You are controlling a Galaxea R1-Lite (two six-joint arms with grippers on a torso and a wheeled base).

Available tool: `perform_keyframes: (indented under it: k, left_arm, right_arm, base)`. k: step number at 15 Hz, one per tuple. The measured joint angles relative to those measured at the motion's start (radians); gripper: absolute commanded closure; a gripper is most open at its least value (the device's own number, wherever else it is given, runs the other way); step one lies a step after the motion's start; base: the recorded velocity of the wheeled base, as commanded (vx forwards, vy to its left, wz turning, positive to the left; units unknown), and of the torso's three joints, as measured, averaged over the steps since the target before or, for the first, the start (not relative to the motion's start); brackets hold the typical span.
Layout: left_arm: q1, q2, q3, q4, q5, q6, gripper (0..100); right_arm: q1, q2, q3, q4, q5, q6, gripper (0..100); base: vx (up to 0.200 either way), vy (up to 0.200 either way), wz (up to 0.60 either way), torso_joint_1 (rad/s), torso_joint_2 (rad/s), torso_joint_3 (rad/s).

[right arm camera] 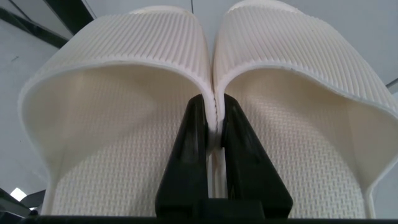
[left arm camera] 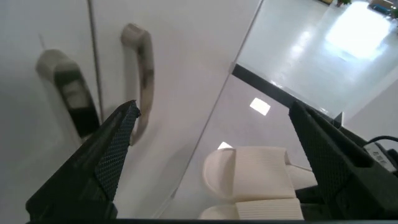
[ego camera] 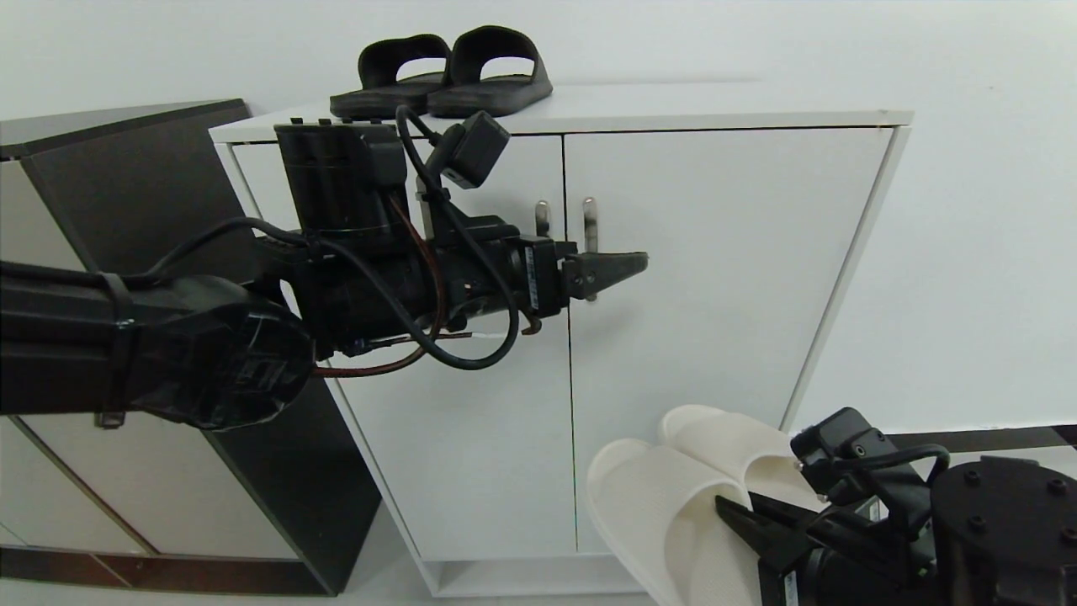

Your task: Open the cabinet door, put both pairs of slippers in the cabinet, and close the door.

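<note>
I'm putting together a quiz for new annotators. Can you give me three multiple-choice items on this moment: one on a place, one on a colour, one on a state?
1. Where is the black pair of slippers?
A. On the floor
B. On top of the cabinet
C. On a chair

2. What colour is the pair that the right gripper holds?
A. Black
B. Blue
C. White

3. How do the cabinet's doors stand?
A. Both shut
B. One ajar
C. Both wide open

Answers:
1 B: the black pair rests on the cabinet's top panel.
2 C: the fingers clamp the white slippers together.
3 A: both doors lie flush, with a thin seam between them.
</note>
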Motion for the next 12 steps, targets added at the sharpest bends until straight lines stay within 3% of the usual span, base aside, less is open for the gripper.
perform_keyframes:
  k: [9,10,12]
  left_arm:
    - [0.006,0.087,-0.069,-0.023,0.028,0.015,0]
    - [0.007,0.098,-0.077,-0.026,0.029,0.015,100]
    - [0.009,0.11,-0.083,-0.029,0.033,0.015,100]
  right_arm:
    - [0.0,0.001,0.005,0.0,0.003,0.0,100]
    - [0.0,0.001,0.005,0.0,0.002,0.001,100]
    - [0.0,0.0,0.005,0.0,0.003,0.0,100]
  base:
    - [0.0,0.0,0.0,0.0,0.0,0.0]
    - [0.0,0.0,0.0,0.0,0.0,0.0]
    - [0.0,0.0,0.0,0.0,0.0,0.0]
